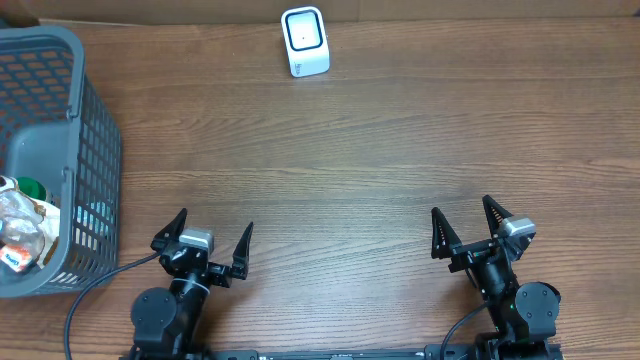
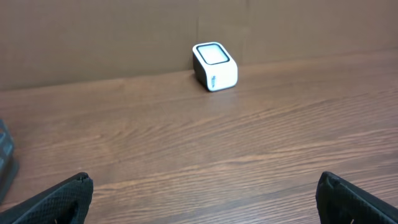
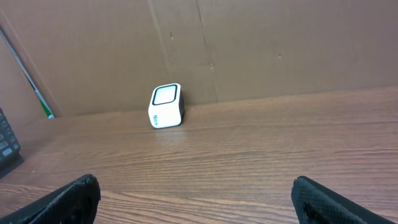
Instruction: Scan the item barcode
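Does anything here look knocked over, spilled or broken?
Nothing stands out. The white box-shaped scanner stands upright at the far edge of the brown wooden table, the grey plastic mesh basket sits upright on the left with its packaged goods inside, and the left tool and right tool are open and empty.

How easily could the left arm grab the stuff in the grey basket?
Probably fairly easily. The basket stands right beside the open left gripper, its top is open, and nothing lies between them. It would just have to lift over the wall to the items.
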Action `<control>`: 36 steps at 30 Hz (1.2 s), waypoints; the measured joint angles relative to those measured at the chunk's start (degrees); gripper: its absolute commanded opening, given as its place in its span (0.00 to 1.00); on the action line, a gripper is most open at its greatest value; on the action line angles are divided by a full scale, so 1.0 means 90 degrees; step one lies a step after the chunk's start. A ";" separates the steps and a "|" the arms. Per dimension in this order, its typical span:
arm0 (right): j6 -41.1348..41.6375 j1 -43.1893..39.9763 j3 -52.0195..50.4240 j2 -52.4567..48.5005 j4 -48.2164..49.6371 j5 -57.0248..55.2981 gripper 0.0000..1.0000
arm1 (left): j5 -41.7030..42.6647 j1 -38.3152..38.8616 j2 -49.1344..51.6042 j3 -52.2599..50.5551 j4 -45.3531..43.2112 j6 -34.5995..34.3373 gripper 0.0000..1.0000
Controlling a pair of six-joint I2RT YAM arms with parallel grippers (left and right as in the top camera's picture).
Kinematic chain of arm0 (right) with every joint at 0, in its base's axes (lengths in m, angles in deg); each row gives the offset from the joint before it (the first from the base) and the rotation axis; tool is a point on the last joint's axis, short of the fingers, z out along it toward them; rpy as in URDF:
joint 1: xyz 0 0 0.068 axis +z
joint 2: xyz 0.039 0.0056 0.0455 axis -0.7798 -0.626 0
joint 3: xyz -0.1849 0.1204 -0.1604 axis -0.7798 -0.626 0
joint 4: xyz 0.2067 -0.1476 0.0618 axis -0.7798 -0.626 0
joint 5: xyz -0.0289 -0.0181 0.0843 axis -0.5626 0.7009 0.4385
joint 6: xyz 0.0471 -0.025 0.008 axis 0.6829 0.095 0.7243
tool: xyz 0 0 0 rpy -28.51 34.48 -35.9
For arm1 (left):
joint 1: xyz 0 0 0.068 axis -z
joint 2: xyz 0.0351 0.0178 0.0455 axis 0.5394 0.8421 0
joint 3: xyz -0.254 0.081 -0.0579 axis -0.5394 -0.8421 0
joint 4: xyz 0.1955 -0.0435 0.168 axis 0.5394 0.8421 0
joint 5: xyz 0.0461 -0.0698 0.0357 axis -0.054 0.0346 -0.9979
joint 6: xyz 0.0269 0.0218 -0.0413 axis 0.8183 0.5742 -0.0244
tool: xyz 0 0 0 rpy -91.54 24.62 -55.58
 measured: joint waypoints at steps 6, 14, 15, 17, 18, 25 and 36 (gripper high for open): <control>0.0002 0.0000 0.0000 0.0000 0.0000 0.0000 1.00 | 0.0299 0.0000 0.0959 0.0896 0.0172 -0.0019 1.00; 0.0002 -0.0002 0.0000 0.0000 0.0005 -0.0002 1.00 | 0.0906 0.0000 0.3509 0.3092 0.1180 -0.0049 1.00; 0.0000 -0.0002 0.0000 0.0000 0.0000 0.0000 1.00 | 0.1001 0.0000 0.3900 0.3490 0.1460 -0.0051 1.00; 0.0000 0.0000 0.0000 0.0000 0.0002 0.0002 1.00 | 0.1178 0.0000 0.4614 0.4294 0.2081 -0.0063 1.00; 0.0002 -0.0002 0.0000 0.0000 0.0005 -0.0002 1.00 | 0.1292 0.0000 0.4996 0.4758 0.2487 -0.0068 1.00; 0.0002 -0.0002 0.0000 0.0000 0.0000 -0.0002 1.00 | 0.2482 0.0000 0.6851 0.7281 0.4172 -0.0068 1.00; 0.0002 -0.0002 0.0000 0.0000 0.0000 0.0002 1.00 | 0.2900 -0.0153 0.7888 0.7927 0.4534 -0.0522 1.00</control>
